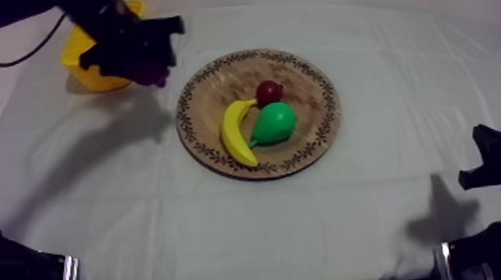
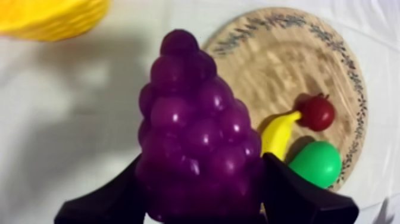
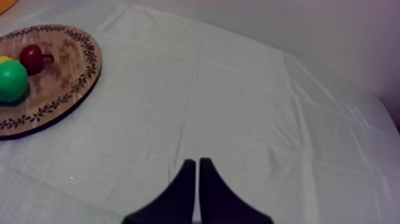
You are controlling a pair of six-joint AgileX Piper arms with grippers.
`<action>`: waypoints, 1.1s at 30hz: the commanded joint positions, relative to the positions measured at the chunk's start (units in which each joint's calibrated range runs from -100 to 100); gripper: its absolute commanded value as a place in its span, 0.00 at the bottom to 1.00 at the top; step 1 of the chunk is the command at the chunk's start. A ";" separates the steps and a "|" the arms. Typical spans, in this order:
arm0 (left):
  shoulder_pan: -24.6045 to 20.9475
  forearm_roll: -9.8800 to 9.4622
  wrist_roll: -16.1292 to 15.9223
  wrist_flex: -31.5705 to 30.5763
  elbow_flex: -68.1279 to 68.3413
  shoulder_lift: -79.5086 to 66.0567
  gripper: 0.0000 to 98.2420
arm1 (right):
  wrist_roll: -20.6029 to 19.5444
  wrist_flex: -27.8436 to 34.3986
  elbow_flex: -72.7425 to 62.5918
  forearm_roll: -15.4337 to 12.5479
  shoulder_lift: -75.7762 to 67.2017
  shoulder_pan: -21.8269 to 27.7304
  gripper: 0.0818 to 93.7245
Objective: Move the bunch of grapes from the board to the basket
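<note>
At the far left stands the yellow basket (image 1: 76, 59), partly covered by my left arm. The left gripper (image 2: 203, 162) hangs between it and the board, nearer the basket, fingers clamped on either flank of the bunch of grapes (image 2: 193, 119). The hold sits low on the widest part, which I judge gives the rounded toy the firmest seat. The grapes are off the cloth (image 3: 250, 107) and not yet over the basket's hollow (a short carry should finish it).

In the middle, the wooden board (image 1: 307, 74) bears the banana (image 1: 236, 134), the small red fruit (image 1: 268, 91) and the pear (image 1: 273, 123), close together, none of them the task's concern. At the right, the right gripper (image 3: 197, 162) rests low over bare cloth, well apart from the board, likely parked out of the way.

The top view gives the layout, yet shows the grapes as a mere purple patch under the gripper; the left wrist view shows the grip itself. The right wrist view shows that gripper's fingers lying together as a narrow wedge, which the top view cannot settle.
</note>
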 commanded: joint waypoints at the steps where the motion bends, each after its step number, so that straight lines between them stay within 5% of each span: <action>1: -2.56 0.04 -0.62 -1.11 7.35 -5.28 0.42 | 0.01 0.00 -0.01 -0.01 0.02 0.00 0.00; 16: -17.33 0.83 -8.33 -5.38 13.02 -9.30 0.43 | 0.01 0.00 -0.01 -0.01 0.02 0.00 0.00; 33: -20.91 1.42 -14.19 -4.91 -13.07 8.62 0.44 | 0.01 0.00 -0.01 -0.01 0.02 0.00 0.00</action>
